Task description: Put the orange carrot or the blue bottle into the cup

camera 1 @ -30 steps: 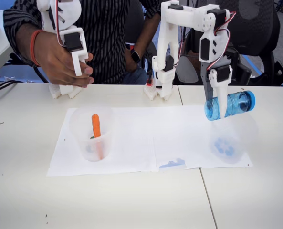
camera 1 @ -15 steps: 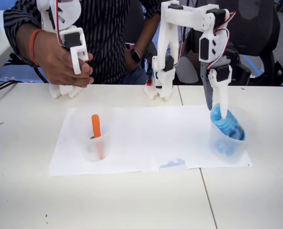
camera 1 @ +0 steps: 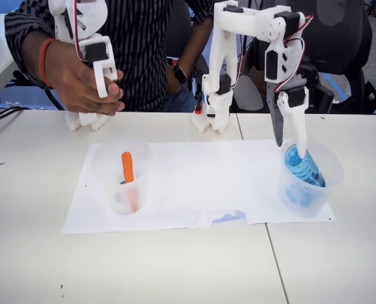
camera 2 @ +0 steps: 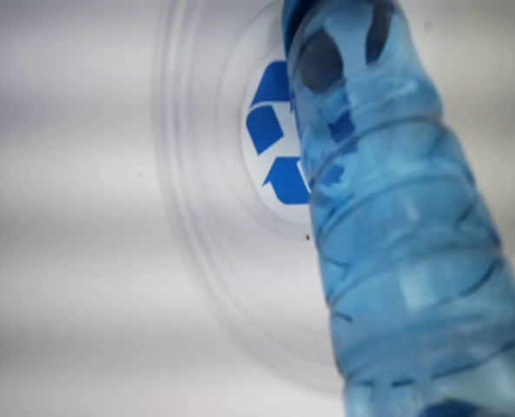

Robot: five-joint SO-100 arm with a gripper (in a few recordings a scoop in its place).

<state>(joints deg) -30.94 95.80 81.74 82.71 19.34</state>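
A white table (camera 1: 175,266) carries sheets of white paper (camera 1: 194,183); behind it sits a person in a striped shirt (camera 1: 137,38), with a dark office chair (camera 1: 340,44) further back. On the paper's right end stands the cup (camera 1: 330,174), translucent, with a blue recycling symbol (camera 2: 270,130) on its base in the wrist view. The blue bottle (camera 1: 304,168) leans tilted inside this cup, its upper end above the rim. The white end effector (camera 1: 288,144) hangs just above the cup's left rim, its fingers parted and no longer gripping the bottle. Well left of the cup, a second translucent cup (camera 1: 121,177) holds the orange carrot (camera 1: 127,168) standing upright.
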